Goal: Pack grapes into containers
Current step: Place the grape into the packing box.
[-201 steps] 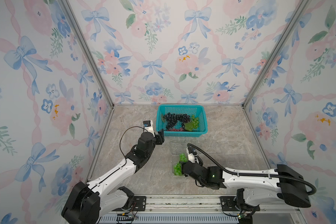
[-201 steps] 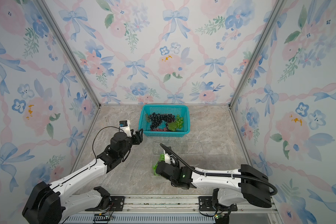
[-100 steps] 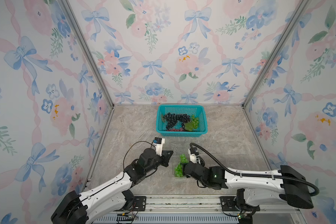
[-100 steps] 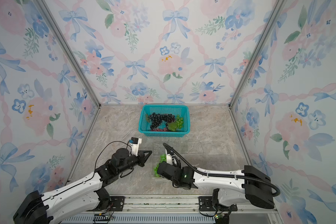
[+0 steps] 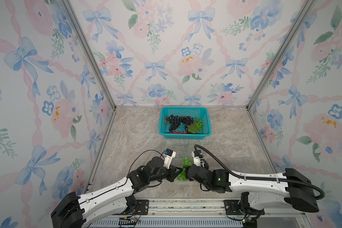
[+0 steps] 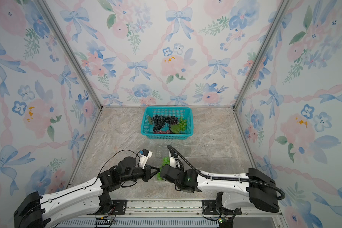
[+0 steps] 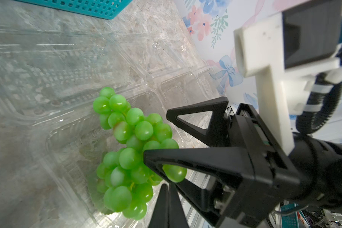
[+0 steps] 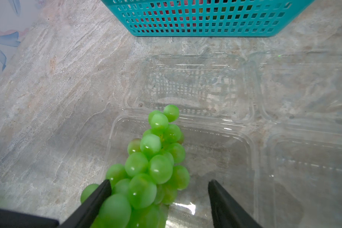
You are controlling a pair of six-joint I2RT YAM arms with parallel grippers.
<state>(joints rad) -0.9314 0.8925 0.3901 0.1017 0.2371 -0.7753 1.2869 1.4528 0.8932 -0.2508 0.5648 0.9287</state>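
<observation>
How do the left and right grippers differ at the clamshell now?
Left gripper is shut and empty; right gripper is open. Left gripper's tips sit beside the green bunch; right gripper's jaws straddle it, one finger touching grapes. Both are low over the same open clamshell.

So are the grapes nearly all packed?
Not nearly. Done: one green bunch sits in a clear container, lid open. In hand: the right hand stands open around it, with the shut left hand beside it. Left: dark, red and green bunches wait in the teal basket; other containers are empty.
</observation>
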